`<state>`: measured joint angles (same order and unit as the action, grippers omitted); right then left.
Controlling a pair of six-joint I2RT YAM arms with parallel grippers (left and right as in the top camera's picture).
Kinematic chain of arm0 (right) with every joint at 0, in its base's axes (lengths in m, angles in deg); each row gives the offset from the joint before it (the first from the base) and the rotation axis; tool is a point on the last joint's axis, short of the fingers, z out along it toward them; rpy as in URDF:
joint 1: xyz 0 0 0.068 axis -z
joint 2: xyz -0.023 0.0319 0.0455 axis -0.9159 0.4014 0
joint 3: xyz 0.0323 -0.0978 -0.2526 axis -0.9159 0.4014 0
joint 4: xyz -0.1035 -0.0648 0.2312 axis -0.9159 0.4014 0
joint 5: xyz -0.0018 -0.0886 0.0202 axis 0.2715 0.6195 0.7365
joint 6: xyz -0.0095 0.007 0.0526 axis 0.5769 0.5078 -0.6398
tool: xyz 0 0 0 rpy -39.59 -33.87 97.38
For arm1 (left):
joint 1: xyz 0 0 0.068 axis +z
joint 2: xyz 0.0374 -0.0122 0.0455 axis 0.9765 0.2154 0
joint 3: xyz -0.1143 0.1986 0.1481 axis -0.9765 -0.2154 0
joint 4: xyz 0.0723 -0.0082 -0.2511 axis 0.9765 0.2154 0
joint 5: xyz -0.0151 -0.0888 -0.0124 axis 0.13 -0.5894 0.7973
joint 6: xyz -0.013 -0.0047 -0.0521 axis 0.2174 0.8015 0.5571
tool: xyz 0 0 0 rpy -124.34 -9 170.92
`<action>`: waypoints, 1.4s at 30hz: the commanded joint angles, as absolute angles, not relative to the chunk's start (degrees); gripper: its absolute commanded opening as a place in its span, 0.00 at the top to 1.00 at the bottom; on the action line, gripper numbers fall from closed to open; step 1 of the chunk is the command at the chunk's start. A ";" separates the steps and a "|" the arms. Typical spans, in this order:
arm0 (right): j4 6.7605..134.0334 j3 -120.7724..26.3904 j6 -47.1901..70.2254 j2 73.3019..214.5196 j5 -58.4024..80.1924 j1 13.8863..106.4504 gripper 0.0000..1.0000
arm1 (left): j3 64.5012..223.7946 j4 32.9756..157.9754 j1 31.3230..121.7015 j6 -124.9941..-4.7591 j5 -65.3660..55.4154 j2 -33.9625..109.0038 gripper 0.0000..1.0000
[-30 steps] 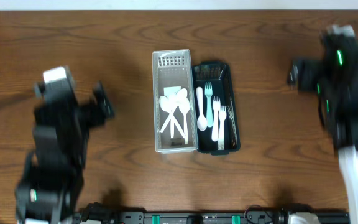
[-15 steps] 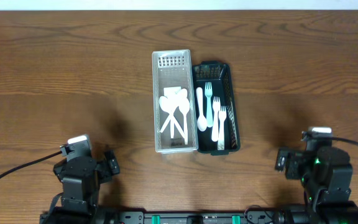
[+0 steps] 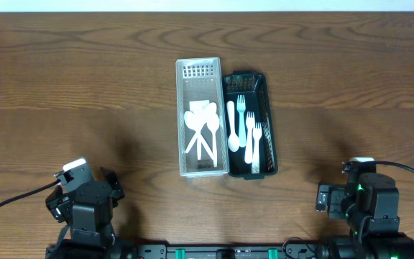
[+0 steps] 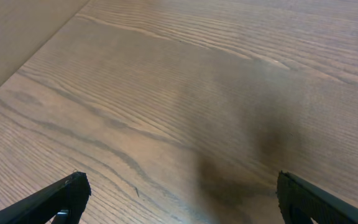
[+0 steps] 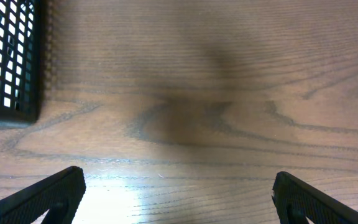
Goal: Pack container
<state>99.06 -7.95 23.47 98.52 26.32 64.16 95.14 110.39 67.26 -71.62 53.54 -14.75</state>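
Two baskets sit side by side and touching at the middle of a brown wood-grain worktop [image 3: 85, 86], with broad bare wood to either side and toward the near edge. The white perforated plastic basket [image 3: 198, 70] is on the left and the dark mesh plastic basket [image 3: 245, 76] on the right. Both have their long axes running from the far edge toward the near one. White plastic spoons [image 3: 201, 128] lie in the white basket, bowls toward the far edge. White plastic forks [image 3: 250, 133] lie lengthwise in the dark one, tines pointing the same way. The left arm [image 3: 83, 205] and right arm [image 3: 365, 205] are at the near corners, well apart from the baskets. Left jaws and right jaws stand wide apart over bare wood, holding nothing. Only a corner of the dark basket shows in the right wrist view.
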 commanded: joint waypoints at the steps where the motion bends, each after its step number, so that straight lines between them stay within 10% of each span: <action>1: 98.93 -7.99 22.71 98.26 26.86 63.52 0.01 | 95.47 110.55 67.08 -72.58 55.68 -15.14 0.02; 26: 97.66 -7.44 22.71 86.28 20.81 63.68 0.01 | 95.47 110.55 67.08 -72.58 55.68 -15.14 0.02; 42: 49.16 18.11 31.98 73.43 12.44 61.71 0.01 | 95.47 110.55 67.08 -72.58 55.68 -15.14 0.02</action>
<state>51.87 15.79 27.23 74.05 14.21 62.52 95.14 110.41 67.26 -71.62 54.58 -14.75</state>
